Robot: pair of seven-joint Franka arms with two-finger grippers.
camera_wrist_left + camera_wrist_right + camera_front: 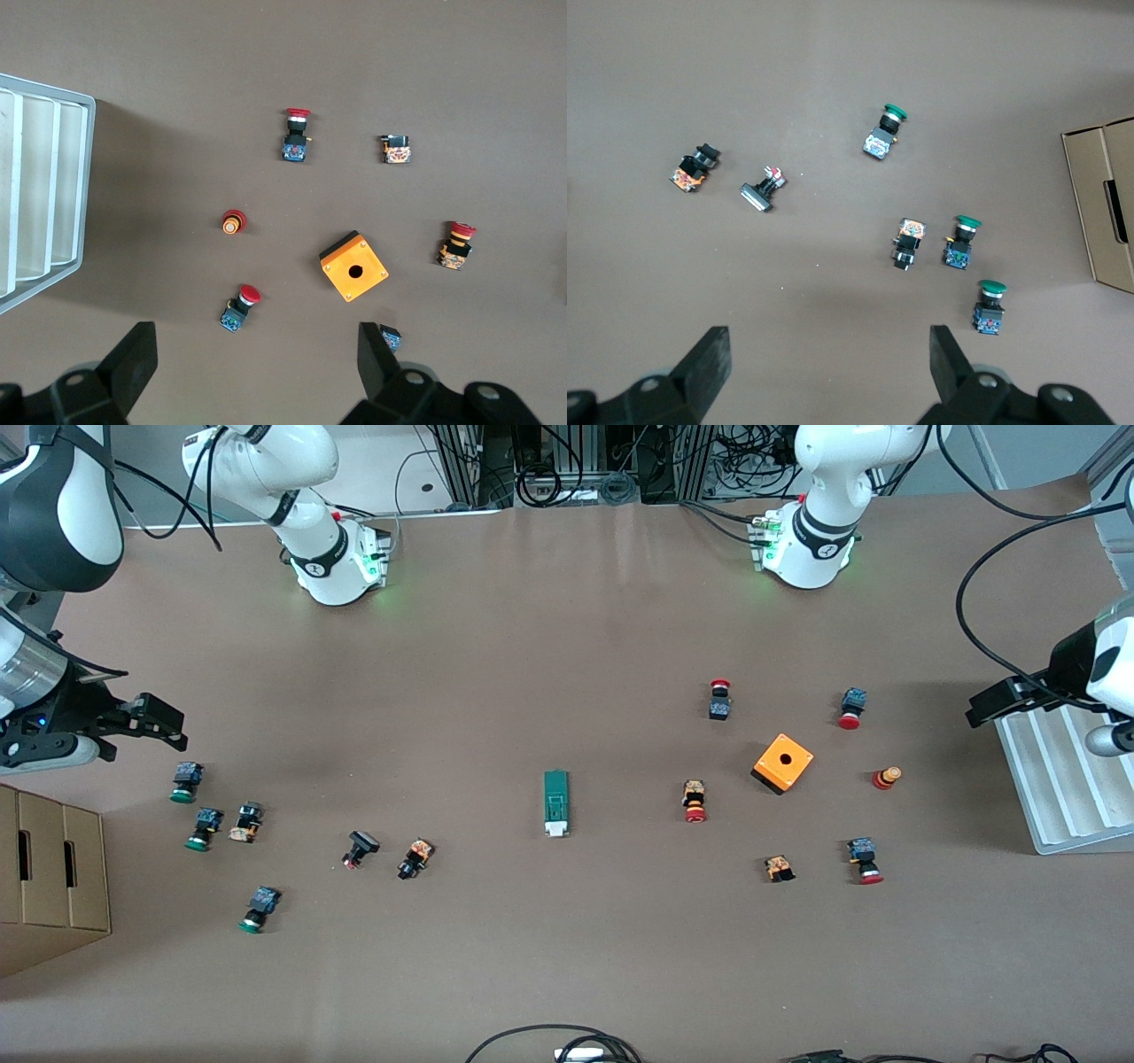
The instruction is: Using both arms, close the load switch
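Observation:
The load switch (pixel 556 803), a narrow green block with a white tab at the end nearer the front camera, lies flat at mid-table. It appears in neither wrist view. My right gripper (pixel 158 722) (pixel 828 354) hangs open and empty at the right arm's end of the table, over bare surface beside the green push buttons (pixel 989 307). My left gripper (pixel 988 707) (pixel 255 354) hangs open and empty at the left arm's end, over bare table beside a red push button (pixel 237 308). Both grippers are well away from the switch.
An orange box with a hole (pixel 783 763) sits among several red push buttons (pixel 695 801) toward the left arm's end. A white ribbed tray (pixel 1063 779) lies at that table edge. A cardboard box (pixel 53 877) and green buttons (pixel 204 829) occupy the right arm's end.

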